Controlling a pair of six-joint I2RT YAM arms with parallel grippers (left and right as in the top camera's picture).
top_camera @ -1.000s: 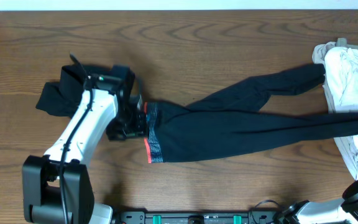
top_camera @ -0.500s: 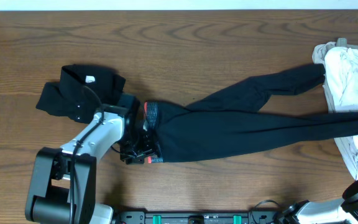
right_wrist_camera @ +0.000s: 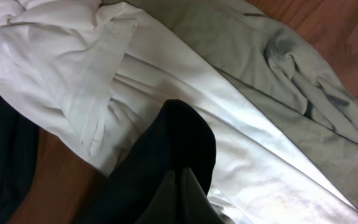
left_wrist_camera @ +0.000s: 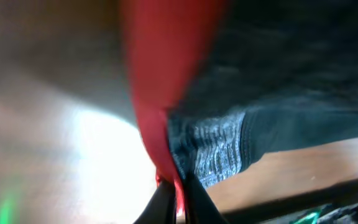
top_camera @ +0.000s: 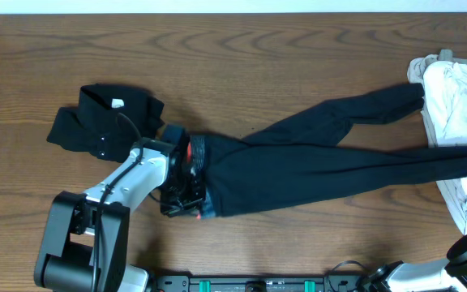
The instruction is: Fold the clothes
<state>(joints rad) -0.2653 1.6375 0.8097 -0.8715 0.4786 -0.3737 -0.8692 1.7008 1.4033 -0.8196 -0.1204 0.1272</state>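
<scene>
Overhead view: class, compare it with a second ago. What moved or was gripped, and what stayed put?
The left gripper swung off the black collared shirt, down the picture, and closed on the orange-red waistband of the dark navy soft trousers. Trouser legs, shirt and the white garments stayed put.

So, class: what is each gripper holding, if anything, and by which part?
The left gripper is shut on the trousers at the orange-red waistband edge. The right gripper seems shut on the end of one trouser leg.

Navy-black trousers [top_camera: 298,174], orange-red and grey waistband [top_camera: 197,152], black shirt [top_camera: 92,122], white garments [top_camera: 456,101], brown wood-grain table [top_camera: 242,57]
</scene>
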